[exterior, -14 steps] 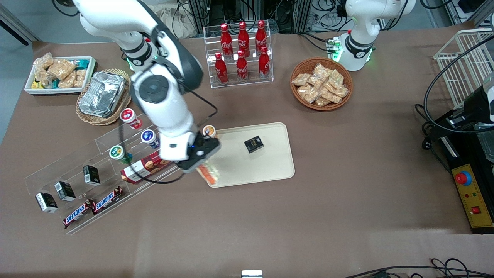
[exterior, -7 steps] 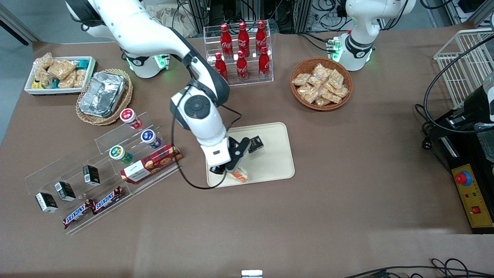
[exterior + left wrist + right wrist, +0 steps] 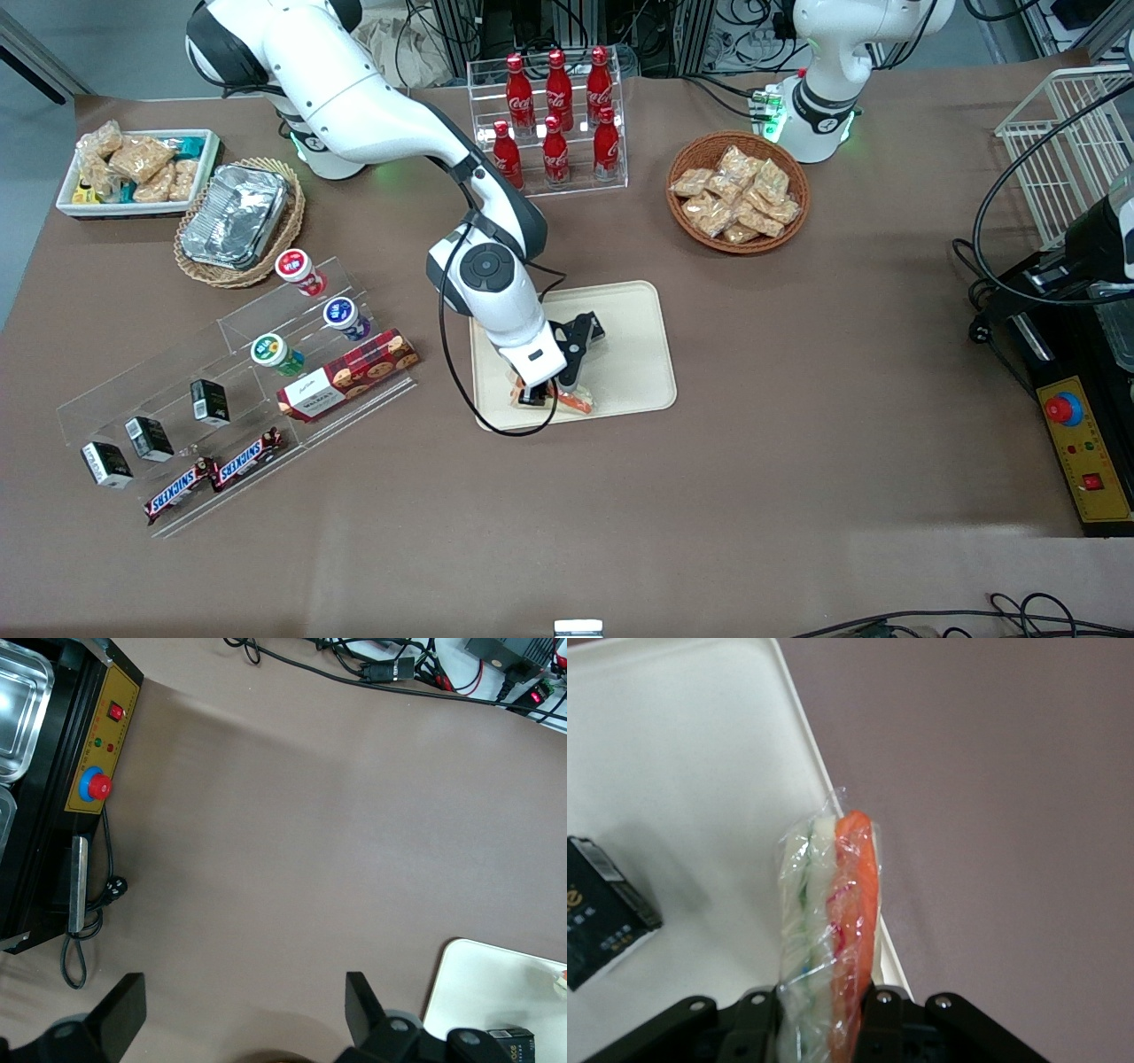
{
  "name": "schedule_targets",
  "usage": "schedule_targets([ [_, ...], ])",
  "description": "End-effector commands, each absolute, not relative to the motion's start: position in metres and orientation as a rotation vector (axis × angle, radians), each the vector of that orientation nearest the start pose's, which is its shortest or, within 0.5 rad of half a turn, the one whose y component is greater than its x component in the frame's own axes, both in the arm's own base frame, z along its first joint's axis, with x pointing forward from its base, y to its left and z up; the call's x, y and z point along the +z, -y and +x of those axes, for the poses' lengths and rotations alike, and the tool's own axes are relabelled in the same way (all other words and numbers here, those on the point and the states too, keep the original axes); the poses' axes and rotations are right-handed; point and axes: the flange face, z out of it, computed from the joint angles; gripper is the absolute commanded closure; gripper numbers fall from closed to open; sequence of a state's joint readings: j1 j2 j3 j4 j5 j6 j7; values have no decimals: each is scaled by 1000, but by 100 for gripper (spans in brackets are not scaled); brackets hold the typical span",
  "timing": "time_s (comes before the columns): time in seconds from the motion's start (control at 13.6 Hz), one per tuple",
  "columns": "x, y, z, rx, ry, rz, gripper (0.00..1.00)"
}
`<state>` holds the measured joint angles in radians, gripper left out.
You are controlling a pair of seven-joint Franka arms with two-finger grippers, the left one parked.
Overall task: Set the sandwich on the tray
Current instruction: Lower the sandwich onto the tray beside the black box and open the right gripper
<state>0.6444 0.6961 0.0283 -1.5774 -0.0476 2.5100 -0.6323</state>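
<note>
Your pincer (image 3: 551, 396) pinches the sandwich (image 3: 830, 930) edge-on, over the tray (image 3: 633, 372) rim nearest the front camera. Wedge's long axis runs along that rim, part overhanging the table (image 3: 797, 461). Judgement: shift toward the black box (image 3: 592, 328) before release.

Six Coca-Cola bottles (image 3: 556, 120) in the clear rack – two rows of three. Three small lidded cups (image 3: 340, 312), four little black cartons (image 3: 148, 438), two Snickers bars (image 3: 213, 476), one cookie box (image 3: 347, 375), two wicker baskets (image 3: 737, 191) – and one gripper (image 3: 551, 397).
</note>
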Motion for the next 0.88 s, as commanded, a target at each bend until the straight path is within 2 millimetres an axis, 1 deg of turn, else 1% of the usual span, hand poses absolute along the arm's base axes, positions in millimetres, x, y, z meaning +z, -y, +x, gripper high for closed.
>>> schedule_targets([
  [0.0,250,-453,573,-400,2055,-2384,100],
  [0.22,235,-455,570,-366,2082,-2368,100],
  [0.29,231,-460,565,-359,2116,-2338,100],
  [0.51,225,-461,564,-366,2116,-2334,100],
  [0.81,221,-466,564,-433,2109,-2322,100],
])
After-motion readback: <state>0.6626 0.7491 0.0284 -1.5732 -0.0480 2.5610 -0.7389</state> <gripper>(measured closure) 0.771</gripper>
